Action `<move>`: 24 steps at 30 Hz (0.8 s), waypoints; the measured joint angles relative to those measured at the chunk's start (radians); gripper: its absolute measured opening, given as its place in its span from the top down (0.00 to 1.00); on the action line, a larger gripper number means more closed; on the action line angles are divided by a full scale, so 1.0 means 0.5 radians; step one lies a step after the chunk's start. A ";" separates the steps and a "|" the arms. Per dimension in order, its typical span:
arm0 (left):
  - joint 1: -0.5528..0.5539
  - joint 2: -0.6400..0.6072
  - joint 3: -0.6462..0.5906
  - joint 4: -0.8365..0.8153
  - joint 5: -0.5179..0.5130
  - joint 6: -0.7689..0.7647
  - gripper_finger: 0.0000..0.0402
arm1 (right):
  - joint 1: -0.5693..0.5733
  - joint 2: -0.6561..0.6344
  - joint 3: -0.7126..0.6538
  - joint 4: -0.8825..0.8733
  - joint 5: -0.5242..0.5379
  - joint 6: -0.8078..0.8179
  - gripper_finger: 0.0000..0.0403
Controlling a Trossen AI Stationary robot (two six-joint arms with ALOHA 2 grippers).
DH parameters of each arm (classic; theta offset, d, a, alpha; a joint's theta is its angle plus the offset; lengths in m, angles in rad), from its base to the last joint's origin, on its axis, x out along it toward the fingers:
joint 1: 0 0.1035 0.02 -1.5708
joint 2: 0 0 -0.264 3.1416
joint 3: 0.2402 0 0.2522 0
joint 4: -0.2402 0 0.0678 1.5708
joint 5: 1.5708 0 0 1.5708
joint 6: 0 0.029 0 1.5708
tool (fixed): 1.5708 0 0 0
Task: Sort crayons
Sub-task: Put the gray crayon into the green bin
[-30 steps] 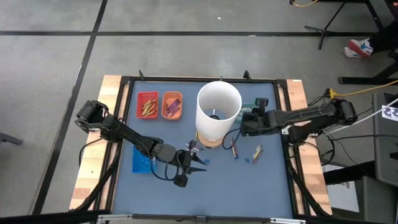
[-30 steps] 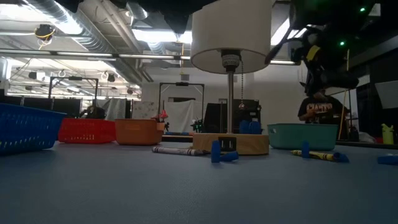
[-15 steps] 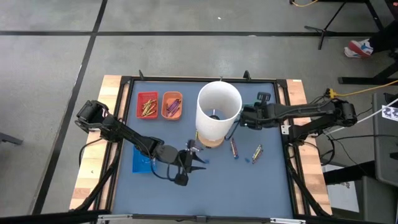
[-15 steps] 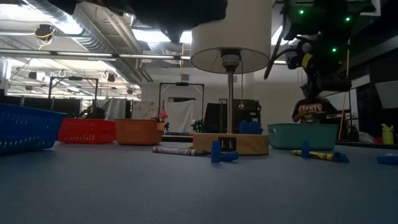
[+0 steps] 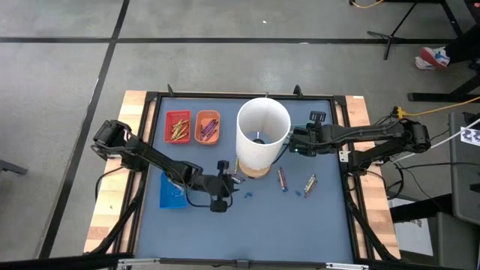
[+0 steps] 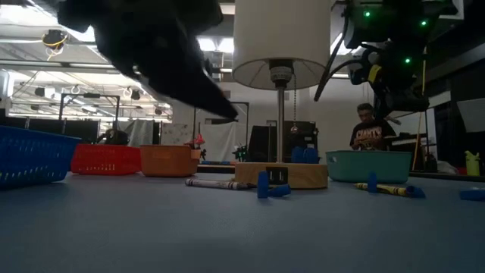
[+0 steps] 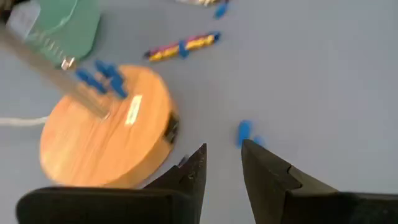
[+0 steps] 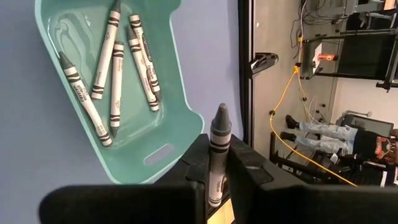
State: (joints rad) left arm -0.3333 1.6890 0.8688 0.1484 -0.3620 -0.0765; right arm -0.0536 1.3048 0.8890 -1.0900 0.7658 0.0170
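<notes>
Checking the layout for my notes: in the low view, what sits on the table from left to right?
Blue tray → red tray → orange tray → grey crayon → lamp's wooden base → teal tray → yellow crayon.

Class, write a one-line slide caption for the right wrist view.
Right gripper holds a grey crayon upright in its fingers above the teal tray of grey crayons.

In the low view, the dark left arm (image 6: 163, 53) is a blurred mass cut off by the top edge. From above, the tall white cylindrical lampshade (image 5: 262, 139) hides most of the round wooden base (image 5: 253, 171), and perhaps crayons beneath.
</notes>
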 joint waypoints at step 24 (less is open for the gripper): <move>0.172 0.000 0.000 -0.546 0.085 -0.052 0.79 | 0.002 0.000 0.000 0.142 0.001 -0.099 0.55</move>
State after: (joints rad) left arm -0.2473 1.6890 0.8688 -0.1243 -0.3195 -0.1024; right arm -0.0528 1.3050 0.8890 -1.0191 0.7664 -0.0326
